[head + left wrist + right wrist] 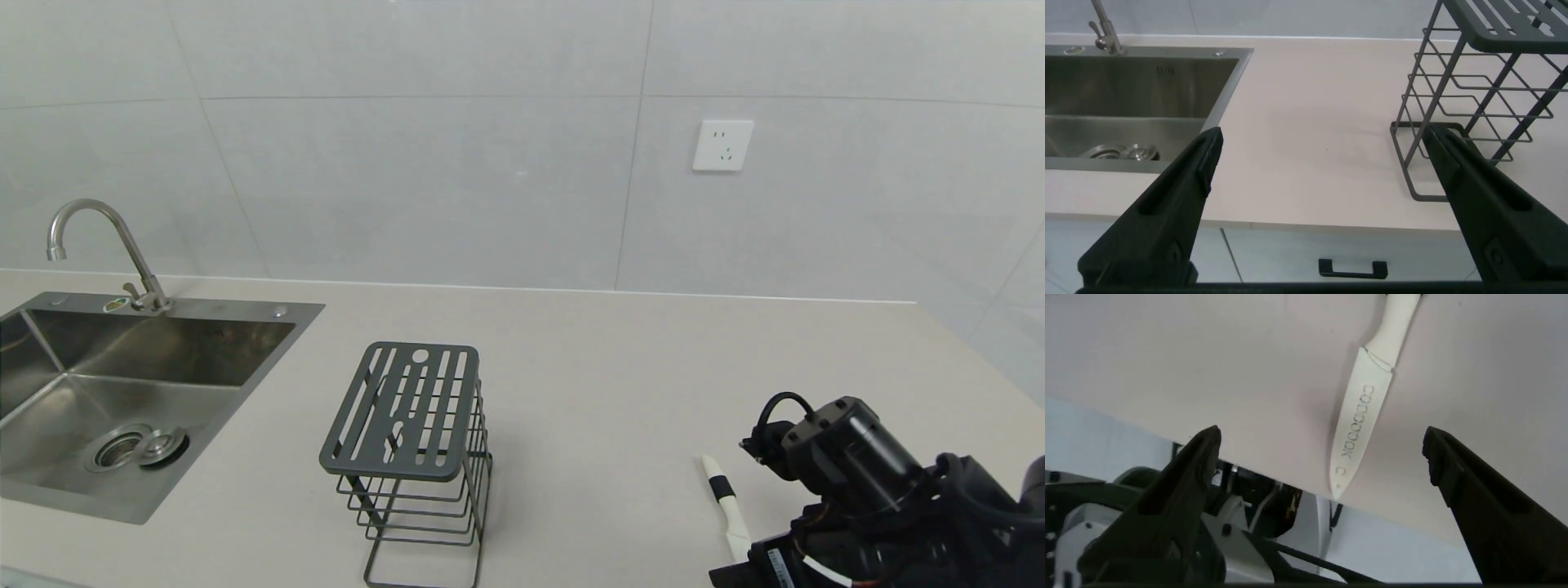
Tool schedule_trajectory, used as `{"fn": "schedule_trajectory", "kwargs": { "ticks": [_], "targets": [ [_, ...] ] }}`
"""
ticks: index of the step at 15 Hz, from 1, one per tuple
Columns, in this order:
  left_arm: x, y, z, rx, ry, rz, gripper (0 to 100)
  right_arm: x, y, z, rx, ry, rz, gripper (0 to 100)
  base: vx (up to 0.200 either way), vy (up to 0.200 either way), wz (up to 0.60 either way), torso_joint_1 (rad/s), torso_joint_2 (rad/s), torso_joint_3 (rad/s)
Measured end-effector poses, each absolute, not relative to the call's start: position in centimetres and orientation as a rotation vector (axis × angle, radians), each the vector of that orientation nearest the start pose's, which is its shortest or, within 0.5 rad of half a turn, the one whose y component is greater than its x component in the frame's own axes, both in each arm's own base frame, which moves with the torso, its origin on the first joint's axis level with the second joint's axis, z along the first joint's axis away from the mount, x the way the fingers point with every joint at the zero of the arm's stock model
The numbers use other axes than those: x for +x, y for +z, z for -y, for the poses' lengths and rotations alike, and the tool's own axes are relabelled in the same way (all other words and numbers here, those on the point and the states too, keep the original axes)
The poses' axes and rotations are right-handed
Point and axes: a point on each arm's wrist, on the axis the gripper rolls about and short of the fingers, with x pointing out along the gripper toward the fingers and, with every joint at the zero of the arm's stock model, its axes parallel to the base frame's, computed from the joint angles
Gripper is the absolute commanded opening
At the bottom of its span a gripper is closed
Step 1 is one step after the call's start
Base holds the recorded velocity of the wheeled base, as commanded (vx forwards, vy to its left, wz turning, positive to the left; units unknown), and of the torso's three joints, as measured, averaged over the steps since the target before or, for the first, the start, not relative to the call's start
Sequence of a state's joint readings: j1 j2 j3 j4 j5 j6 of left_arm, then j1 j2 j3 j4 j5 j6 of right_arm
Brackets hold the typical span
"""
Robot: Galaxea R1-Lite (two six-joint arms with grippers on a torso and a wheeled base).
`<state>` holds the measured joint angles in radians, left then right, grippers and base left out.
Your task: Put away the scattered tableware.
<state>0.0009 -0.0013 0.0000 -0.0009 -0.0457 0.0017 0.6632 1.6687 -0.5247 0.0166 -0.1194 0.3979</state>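
White knife (723, 500) flat on counter (620, 384)

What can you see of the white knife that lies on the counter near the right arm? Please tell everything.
The white knife looks like plastic or ceramic, with a black band near its far end and grey print on the blade. It lies flat on the pale counter, its tip close to the front edge. Only the counter touches it. The right gripper is open, with its fingers apart on either side.

A wire rack (404, 412) stands mid-width near the worktop's (620, 384) front edge, with the sink (163, 347) at the left end. Passing room lies between the rack and the knife (726, 501) at front right.
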Motion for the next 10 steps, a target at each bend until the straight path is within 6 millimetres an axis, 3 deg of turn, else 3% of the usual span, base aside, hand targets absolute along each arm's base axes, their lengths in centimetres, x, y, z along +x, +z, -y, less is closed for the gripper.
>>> {"fn": "schedule_trajectory", "kwargs": {
  "ticks": [10],
  "targets": [
    [-2.3, 7.6, 0.1, 0.002, -0.045, 0.003, 100, 19.5, 4.1, -13.6, -0.154, 0.115, -1.112, 100, 0.000, 0.000, 0.00, 0.000, 0.00, 0.000]
  ]
}}
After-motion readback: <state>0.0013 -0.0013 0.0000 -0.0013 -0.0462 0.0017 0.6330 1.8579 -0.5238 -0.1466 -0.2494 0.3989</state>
